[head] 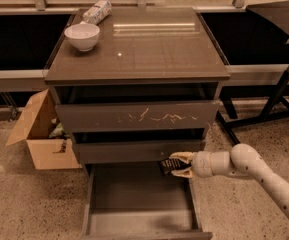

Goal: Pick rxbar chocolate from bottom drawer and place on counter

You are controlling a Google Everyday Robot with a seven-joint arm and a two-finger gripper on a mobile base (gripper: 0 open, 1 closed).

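Note:
The bottom drawer [139, 221] stands pulled open at the foot of the cabinet; its inside shows nothing else in it. My gripper [180, 165] reaches in from the right on a white arm, at the drawer's back right corner just under the middle drawer front. It is shut on the rxbar chocolate [166, 167], a small black bar that sticks out to the left of the fingertips, held above the drawer floor. The counter [149, 44] is the glossy grey-brown top of the cabinet, well above the gripper.
A white bowl [82, 36] and a white-and-grey cylindrical packet [97, 11] sit at the counter's back left. The upper drawer front has white scratches [154, 117]. An open cardboard box [39, 134] stands on the floor to the left. A black stand [279, 94] is to the right.

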